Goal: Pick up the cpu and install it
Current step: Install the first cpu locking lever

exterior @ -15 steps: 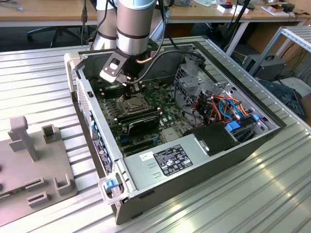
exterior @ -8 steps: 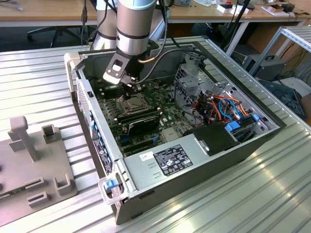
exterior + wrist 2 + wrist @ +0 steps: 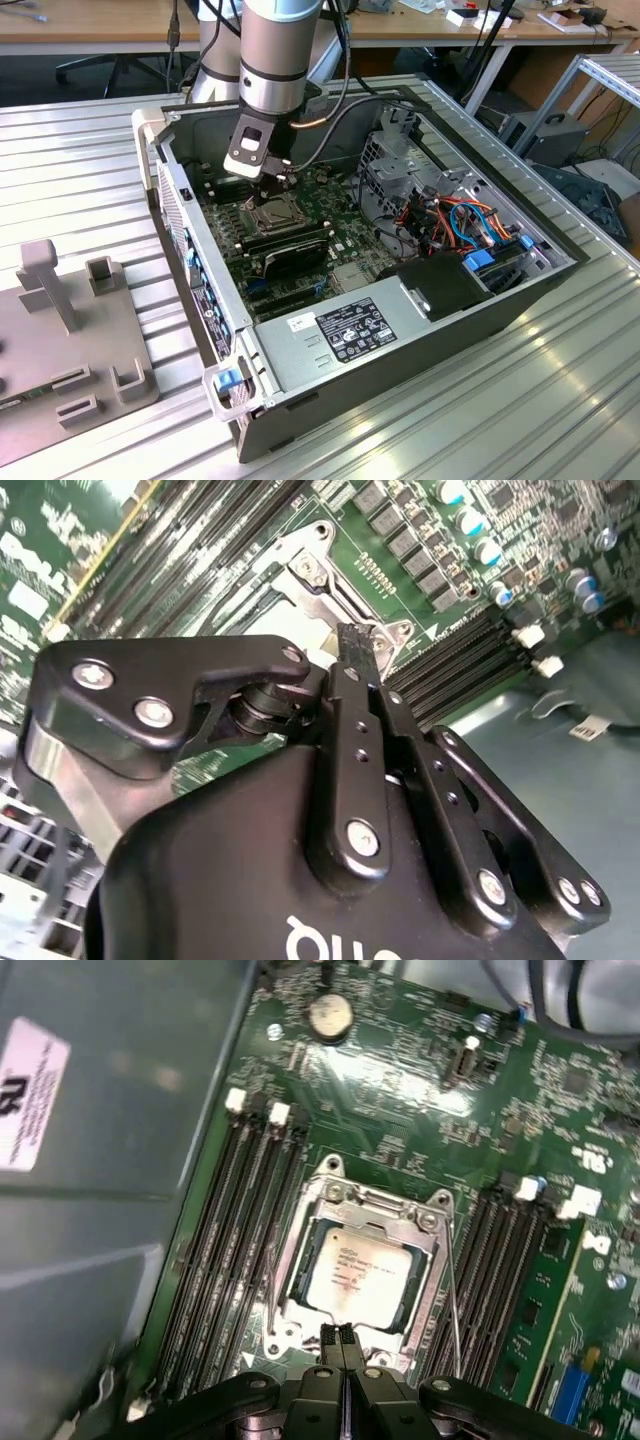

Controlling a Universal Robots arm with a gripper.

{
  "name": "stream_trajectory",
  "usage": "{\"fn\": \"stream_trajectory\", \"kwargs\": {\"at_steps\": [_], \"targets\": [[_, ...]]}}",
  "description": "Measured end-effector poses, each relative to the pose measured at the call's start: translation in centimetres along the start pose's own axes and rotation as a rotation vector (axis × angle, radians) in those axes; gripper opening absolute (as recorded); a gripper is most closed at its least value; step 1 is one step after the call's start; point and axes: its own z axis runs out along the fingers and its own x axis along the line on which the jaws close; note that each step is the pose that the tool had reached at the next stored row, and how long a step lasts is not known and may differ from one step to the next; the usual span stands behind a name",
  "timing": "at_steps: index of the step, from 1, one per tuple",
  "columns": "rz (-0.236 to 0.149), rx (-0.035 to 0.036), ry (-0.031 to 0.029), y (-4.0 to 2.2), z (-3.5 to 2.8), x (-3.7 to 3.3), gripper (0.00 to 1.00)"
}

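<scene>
The cpu (image 3: 358, 1275), a pale square chip, lies flat inside the socket (image 3: 300, 1250) on the green motherboard, with the metal frame around its edges. My gripper (image 3: 341, 1338) hangs just above the socket's near edge, its two black fingers pressed together with nothing between them. In the second wrist view the shut fingertips (image 3: 350, 645) point at the socket frame (image 3: 312, 572). In the exterior view the gripper (image 3: 268, 186) stands inside the open computer case, right over the socket (image 3: 272, 213).
Black memory slots (image 3: 235, 1230) flank the socket on both sides, and a thin wire lever (image 3: 455, 1305) runs along one side. The case (image 3: 560, 262) holds a power supply (image 3: 345, 335), a drive cage and coloured cables (image 3: 465, 220). A grey fixture (image 3: 70, 340) sits at the exterior view's left.
</scene>
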Motion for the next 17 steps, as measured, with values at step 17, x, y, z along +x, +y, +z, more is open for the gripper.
{"fn": "stream_trajectory", "kwargs": {"at_steps": [17], "targets": [[-0.246, 0.0013, 0.0067, -0.01, 0.12, 0.0, 0.11]]}}
